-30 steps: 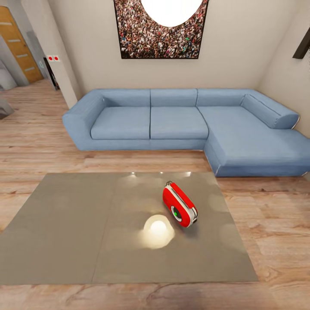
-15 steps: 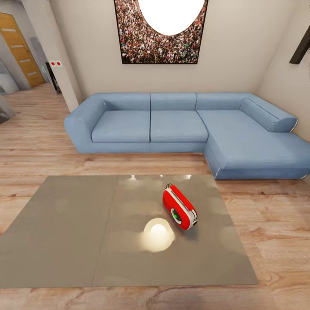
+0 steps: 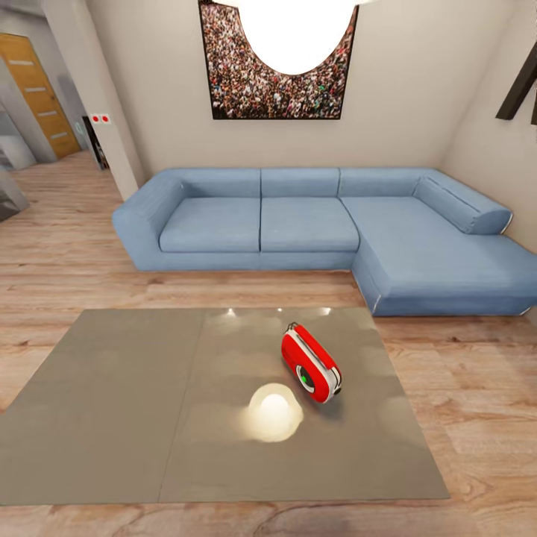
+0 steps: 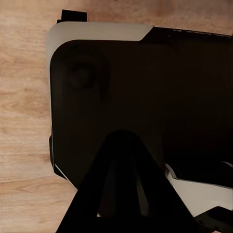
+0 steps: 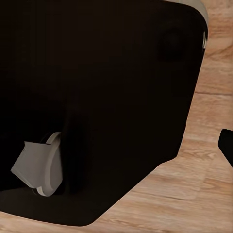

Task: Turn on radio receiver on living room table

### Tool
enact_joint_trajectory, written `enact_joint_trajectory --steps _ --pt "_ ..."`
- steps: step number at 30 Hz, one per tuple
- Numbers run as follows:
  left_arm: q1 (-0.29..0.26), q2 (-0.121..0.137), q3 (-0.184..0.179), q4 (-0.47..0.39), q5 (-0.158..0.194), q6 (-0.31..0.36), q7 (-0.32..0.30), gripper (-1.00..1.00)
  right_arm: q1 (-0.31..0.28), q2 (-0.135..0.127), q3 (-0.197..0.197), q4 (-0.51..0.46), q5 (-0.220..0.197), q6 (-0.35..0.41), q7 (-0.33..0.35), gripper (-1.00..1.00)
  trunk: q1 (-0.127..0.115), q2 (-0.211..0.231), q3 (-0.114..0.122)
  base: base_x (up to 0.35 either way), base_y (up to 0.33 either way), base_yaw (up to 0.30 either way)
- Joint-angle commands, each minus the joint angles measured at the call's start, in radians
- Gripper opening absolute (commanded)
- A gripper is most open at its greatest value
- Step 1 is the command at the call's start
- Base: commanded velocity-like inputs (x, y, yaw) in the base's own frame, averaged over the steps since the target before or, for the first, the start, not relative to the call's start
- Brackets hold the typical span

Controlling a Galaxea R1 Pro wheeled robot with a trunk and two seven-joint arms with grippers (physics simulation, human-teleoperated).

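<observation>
The red radio receiver (image 3: 309,363) lies tilted on the right half of the low grey table (image 3: 134,403), its round dial facing me and its handle toward the sofa. The table's glossy top is split by one seam. In the left wrist view my left gripper (image 4: 121,145) is a dark wedge with its fingers drawn together, nothing between them, hanging over my own dark base (image 4: 145,77) and the wood floor. The right wrist view faces that dark base (image 5: 97,97) too, and the right fingers do not stand out against it.
A blue L-shaped sofa (image 3: 309,224) runs behind the table and down its right side. A crowd picture (image 3: 239,82) hangs on the beige wall behind a white pendant lamp (image 3: 294,30). Plank floor (image 3: 462,388) surrounds the table. A wooden door (image 3: 37,97) is at far left.
The whole head picture has slid slightly down and the lamp looms larger, so the camera has moved. The radio lies at the same spot on the table.
</observation>
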Motion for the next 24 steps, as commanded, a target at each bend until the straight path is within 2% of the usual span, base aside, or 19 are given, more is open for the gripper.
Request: enact_joint_trajectory --steps 1,24 --pt "0.0 0.0 0.0 0.0 0.0 0.0 0.0 -1.0 0.0 0.001 0.0 0.0 0.0 0.0 0.0 1.0 0.0 0.0 0.002 0.0 0.0 0.0" --pt "0.0 0.0 0.0 0.0 0.0 0.0 0.0 -1.0 0.0 0.006 -0.001 0.0 0.0 0.0 0.0 1.0 0.0 0.0 0.038 0.0 0.0 0.0"
